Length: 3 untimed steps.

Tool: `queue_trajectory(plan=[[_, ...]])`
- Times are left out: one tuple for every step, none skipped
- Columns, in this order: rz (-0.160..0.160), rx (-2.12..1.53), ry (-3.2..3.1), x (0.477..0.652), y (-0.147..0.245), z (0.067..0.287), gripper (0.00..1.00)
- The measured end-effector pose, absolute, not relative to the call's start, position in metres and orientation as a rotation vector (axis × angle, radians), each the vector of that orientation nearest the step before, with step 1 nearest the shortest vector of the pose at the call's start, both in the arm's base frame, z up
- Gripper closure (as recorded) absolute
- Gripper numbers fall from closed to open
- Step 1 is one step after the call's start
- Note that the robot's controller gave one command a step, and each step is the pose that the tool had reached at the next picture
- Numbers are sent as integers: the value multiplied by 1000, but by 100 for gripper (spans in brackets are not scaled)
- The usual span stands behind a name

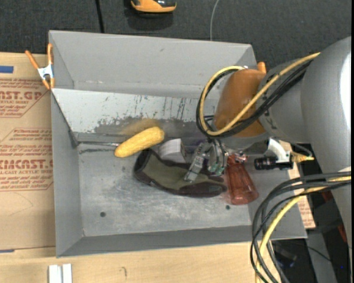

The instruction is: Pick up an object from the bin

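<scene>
Hanging gripper (202, 163): over the right end of the olive cloth (165, 173), middle of the bin (147, 69)
Grip: cannot tell whether clenched or released
Corn cob (140, 142): yellow, by the cloth's left end
Red bottle (241, 184): just right of gripper

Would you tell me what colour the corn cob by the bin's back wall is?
Yellow all over; the corn cob shows best in the camera view.
</scene>
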State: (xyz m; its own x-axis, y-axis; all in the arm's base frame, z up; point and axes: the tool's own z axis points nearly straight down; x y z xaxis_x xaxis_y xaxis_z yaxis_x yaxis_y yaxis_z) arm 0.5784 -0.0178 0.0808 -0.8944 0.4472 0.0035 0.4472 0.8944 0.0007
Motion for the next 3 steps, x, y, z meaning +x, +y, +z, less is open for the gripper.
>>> queue_trajectory(plan=[[-2,-721,-3054,578,-18,81,100],[1,-738,-3044,581,-17,126,100],[-6,-814,-3049,586,-15,141,100]])
